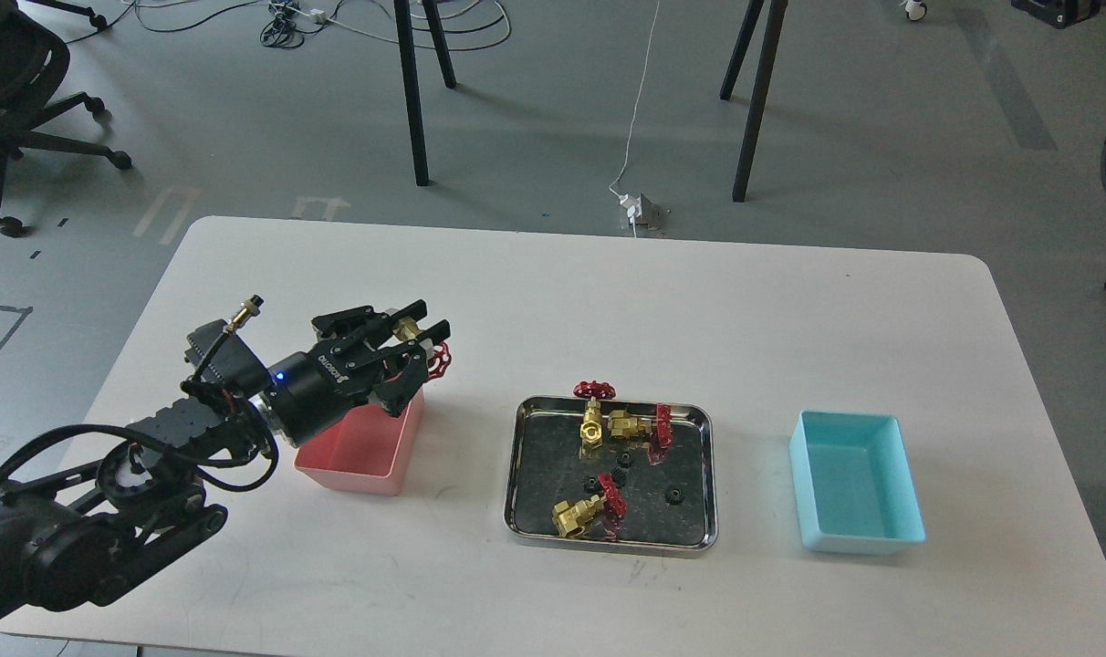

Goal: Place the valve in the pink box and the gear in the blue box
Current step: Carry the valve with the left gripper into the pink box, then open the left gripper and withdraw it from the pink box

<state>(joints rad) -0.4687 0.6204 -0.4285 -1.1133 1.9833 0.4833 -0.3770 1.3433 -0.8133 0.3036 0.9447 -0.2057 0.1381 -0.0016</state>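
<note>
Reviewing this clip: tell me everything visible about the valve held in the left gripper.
The valve is small, with a brass-gold body and a round red handwheel. The left gripper is shut on it, black fingers clamping the brass body, most of which they hide; the handwheel juts out on the right side. It hangs in the air above the far end of the pink box, touching nothing but the fingers. Its exact tilt cannot be told.

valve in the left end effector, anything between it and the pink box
Nothing visible. The left end effector holds the valve over the far end of the pink box, whose visible part looks empty.
</note>
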